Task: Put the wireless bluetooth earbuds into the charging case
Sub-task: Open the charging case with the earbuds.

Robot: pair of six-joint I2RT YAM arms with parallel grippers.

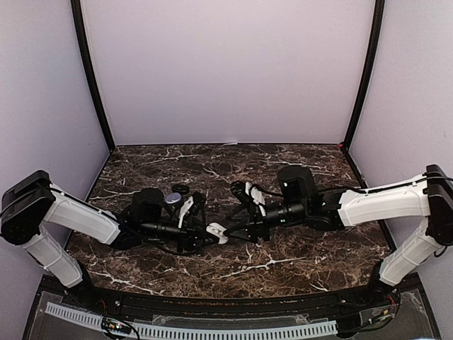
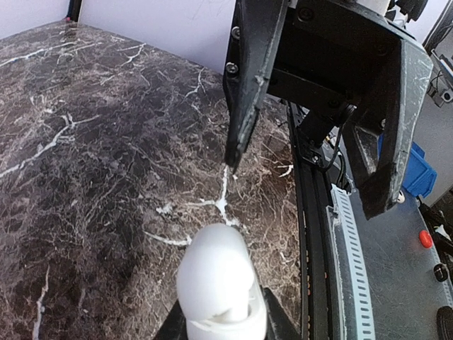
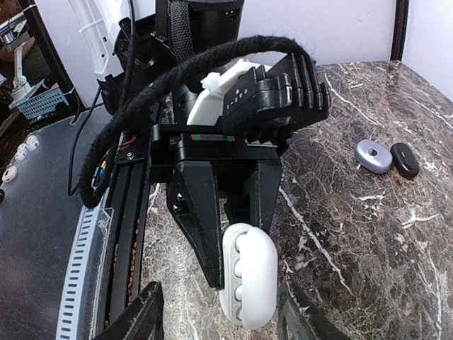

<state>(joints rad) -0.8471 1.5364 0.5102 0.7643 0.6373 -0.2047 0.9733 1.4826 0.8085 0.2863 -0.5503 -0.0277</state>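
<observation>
Right wrist view: left end effector (image 3: 237,248) pinches the white charging case (image 3: 248,280), right end effector (image 3: 223,322) spread either side; hold case still, move right straight in without bumping.

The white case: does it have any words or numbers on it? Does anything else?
No readable text anywhere.
The white case shows no letters or logo.
The grey oval and the black oval on the table look plain too, though they are small in view.
</observation>
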